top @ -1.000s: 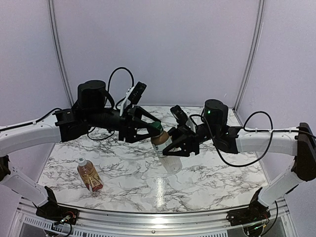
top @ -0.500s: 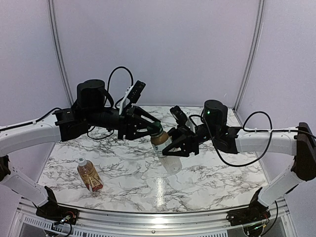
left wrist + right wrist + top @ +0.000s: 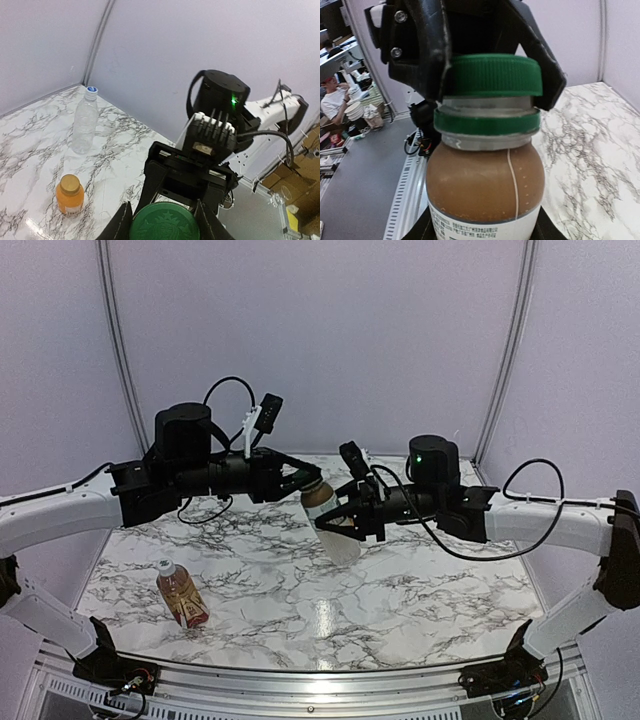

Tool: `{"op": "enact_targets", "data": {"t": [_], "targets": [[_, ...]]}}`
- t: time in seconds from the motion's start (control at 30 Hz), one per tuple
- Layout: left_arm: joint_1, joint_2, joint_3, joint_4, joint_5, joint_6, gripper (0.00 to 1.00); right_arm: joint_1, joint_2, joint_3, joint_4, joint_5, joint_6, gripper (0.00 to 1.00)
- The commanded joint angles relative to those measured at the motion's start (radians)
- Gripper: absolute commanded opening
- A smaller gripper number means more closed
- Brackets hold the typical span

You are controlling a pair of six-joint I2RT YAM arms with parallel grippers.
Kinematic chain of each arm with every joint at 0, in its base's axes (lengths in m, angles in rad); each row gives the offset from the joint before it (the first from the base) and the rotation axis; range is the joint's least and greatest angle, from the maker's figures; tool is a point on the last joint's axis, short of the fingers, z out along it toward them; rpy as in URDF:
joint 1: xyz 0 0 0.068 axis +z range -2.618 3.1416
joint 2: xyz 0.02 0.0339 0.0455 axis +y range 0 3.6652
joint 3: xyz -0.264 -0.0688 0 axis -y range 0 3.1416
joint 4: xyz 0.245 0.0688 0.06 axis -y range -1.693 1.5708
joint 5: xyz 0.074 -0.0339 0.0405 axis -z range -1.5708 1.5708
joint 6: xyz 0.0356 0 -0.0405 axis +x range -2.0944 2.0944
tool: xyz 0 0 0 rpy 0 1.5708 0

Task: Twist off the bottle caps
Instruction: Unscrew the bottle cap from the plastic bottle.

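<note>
A short bottle [image 3: 482, 185] of brown liquid with a white label is held in the air, my right gripper [image 3: 482, 235] shut around its body. Its dark green cap [image 3: 492, 75] sits between the black fingers [image 3: 427, 55] of my left gripper [image 3: 164, 225], which is shut on it. A strip of grey neck shows between the cap and its green ring. In the left wrist view the cap [image 3: 164, 222] faces the camera. From above, the bottle [image 3: 325, 512] tilts between left gripper [image 3: 305, 481] and right gripper [image 3: 345, 523], and the cap is hidden.
An amber tea bottle [image 3: 181, 593] with a red label lies on the marble table [image 3: 420, 590] at the front left. A tall clear bottle [image 3: 84, 120] with a white and blue cap and an orange juice bottle [image 3: 69, 195] stand on the table.
My left gripper has closed onto the green cap and its wrist has turned. Both arms and the bottle have moved back a little, and the fingers now cover the cap from above.
</note>
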Motion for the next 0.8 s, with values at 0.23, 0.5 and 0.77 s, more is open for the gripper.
{"op": "enact_targets", "data": {"t": [0.23,0.5,0.77], "targets": [[-0.038,-0.020,0.070,-0.073,-0.427,-0.280,0.27,0.042,-0.046,0.007,-0.086,0.395,-0.050,0.17],[-0.040,0.007,0.076,-0.097,-0.445,-0.321,0.28,0.090,-0.058,0.001,-0.084,0.521,-0.088,0.17],[-0.027,-0.032,0.031,-0.135,-0.531,-0.185,0.38,0.069,-0.094,-0.039,-0.055,0.400,-0.081,0.17]]}}
